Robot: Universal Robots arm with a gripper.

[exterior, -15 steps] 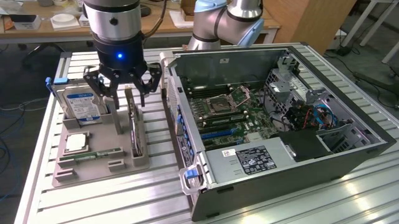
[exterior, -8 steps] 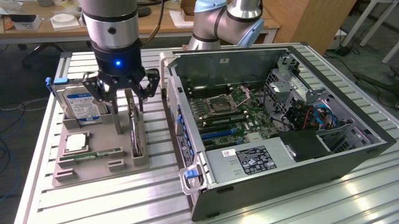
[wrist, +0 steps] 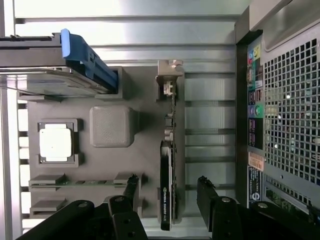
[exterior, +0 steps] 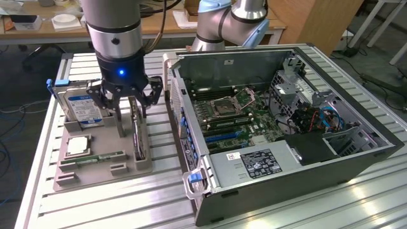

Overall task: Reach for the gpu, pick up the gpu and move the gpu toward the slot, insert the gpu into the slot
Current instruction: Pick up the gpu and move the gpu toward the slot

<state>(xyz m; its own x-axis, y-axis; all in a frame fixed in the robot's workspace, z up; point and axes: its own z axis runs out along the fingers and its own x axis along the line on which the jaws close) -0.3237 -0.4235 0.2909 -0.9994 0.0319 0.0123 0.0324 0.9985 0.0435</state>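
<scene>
Computer case (exterior: pixel 241 67) lies open on the exterior view's right. Beside it, a grey tray (exterior: pixel 105 140) holds the gpu (exterior: pixel 138 138) on edge. The gripper (exterior: pixel 127 112) hangs just above, jaws spread wide, one finger either side of the card, apart from it.

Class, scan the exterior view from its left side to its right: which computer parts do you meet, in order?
In order: hard drive → gpu → motherboard → blue cables.
</scene>
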